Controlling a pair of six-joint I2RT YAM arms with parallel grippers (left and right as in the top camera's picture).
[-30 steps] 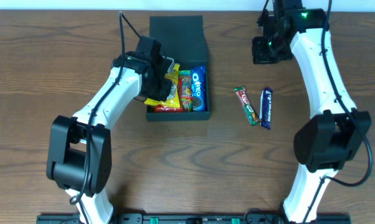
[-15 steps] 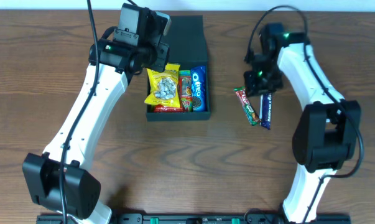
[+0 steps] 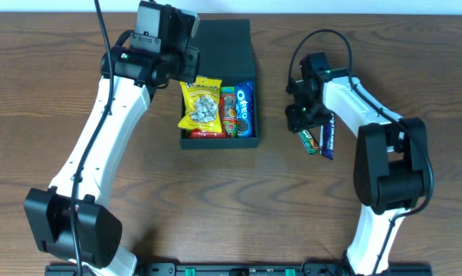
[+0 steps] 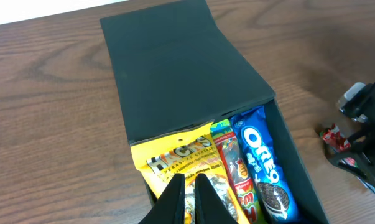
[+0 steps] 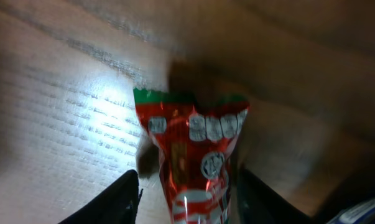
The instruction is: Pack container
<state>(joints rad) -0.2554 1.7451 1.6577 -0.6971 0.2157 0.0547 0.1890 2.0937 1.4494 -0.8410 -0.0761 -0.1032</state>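
- Overhead view: the container (image 3: 217, 46) is sitting at the far middle of the table (image 3: 62, 100) with its flap lid lying open behind it. It is already carrying a yellow packet (image 3: 201, 103), a green-and-red packet (image 3: 228, 113) and an Oreo pack (image 3: 244, 107). The left gripper (image 3: 186, 69) is hovering at the box's upper left edge. The right gripper (image 3: 301, 119) is hanging over the top end of the red bar (image 3: 309, 140), and the blue bar (image 3: 328, 136) is lying just beside it. Both bars are out on the wood, near the box but apart from it.
- Left wrist view: this gripper's jaws are pinched narrow with nothing between them, poised above the yellow packet (looking idle from here).
- Right wrist view: the fingers (image 5: 112, 199) are spread wide, straddling the red bar's crimped end, and I cannot tell whether they are touching it. So the step in hand looks like the pick of the red bar. The next move is calling for a squeeze across the wrapper's width, a clean lift clear of the blue bar, then a carry over the container's right wall. Floor space in the box is looking tight, so the bar may have to go on top.
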